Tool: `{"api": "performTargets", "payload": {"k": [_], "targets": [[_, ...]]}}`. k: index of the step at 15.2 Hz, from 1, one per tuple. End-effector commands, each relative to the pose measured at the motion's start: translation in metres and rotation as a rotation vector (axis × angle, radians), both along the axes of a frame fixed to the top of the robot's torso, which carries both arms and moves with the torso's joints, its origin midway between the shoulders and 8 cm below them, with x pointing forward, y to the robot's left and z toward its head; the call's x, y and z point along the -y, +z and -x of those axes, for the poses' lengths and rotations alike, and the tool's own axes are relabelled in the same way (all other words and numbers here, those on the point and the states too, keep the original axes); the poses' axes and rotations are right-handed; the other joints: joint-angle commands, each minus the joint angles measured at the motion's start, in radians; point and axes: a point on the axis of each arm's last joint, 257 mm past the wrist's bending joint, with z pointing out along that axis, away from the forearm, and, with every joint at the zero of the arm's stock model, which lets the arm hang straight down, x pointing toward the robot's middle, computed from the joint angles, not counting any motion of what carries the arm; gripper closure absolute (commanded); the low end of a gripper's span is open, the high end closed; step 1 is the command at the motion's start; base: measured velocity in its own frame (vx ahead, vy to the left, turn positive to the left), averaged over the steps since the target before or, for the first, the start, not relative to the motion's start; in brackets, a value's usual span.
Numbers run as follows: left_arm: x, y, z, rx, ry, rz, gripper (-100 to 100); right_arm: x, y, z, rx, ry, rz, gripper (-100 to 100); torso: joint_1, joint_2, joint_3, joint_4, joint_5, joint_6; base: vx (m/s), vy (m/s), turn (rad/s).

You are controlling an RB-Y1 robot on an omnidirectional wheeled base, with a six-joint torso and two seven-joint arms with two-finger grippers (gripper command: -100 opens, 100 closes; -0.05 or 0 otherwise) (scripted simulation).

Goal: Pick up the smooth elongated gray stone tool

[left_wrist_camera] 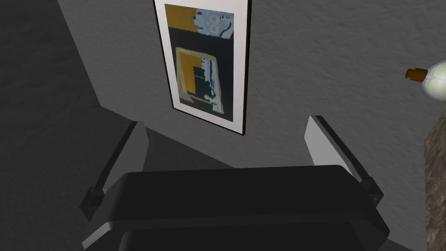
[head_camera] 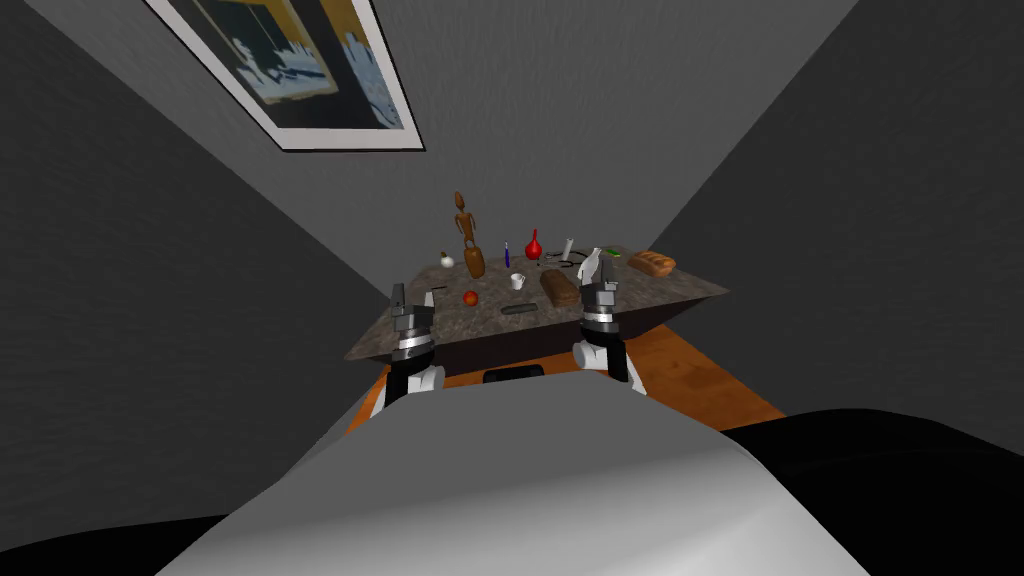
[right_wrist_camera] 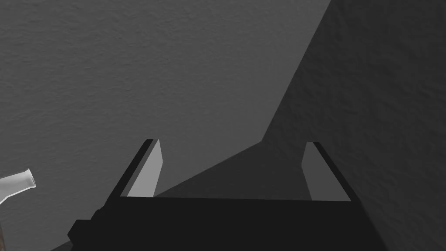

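Note:
A dark grey, elongated stone tool (head_camera: 518, 311) lies flat near the front edge of the mottled stone-topped table (head_camera: 680, 290), between my two arms. My left gripper (head_camera: 413, 295) (left_wrist_camera: 225, 122) is raised at the table's front left corner, fingers open with nothing between them. To the tool's right, my right gripper (head_camera: 598, 280) (right_wrist_camera: 231, 143) stands above the front edge, also open and holding nothing. Both grippers point up toward the grey walls, away from the tool.
On the table stand a wooden figure (head_camera: 465, 235), red vase (head_camera: 534, 244), white cup (head_camera: 518, 281), brown block (head_camera: 559, 288), red-orange ball (head_camera: 470, 297), bread (head_camera: 652, 263) and a clear flask (head_camera: 590, 262) (right_wrist_camera: 15, 185) by the right gripper. A round white bottle (left_wrist_camera: 431, 78) sits left.

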Motion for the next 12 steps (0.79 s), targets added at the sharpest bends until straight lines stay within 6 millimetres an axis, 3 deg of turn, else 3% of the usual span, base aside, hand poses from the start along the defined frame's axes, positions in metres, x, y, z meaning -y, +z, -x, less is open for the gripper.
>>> {"api": "performTargets", "payload": {"k": [1, 12], "targets": [[0.0, 0.0, 0.0, 0.0, 0.0, 0.0, 0, -0.003, -0.003, -0.003, -0.012, 0.011, 0.03, -100, 0.0, 0.0, 0.0, 0.0, 0.0, 0.0, -0.007, 0.008, 0.039], [0.0, 0.0, 0.0, 0.0, 0.0, 0.0, 0, -0.021, -0.041, -0.023, -0.122, 0.081, 0.271, -100, 0.003, 0.002, 0.001, 0.0, 0.001, 0.0, -0.026, 0.033, 0.092]]}}
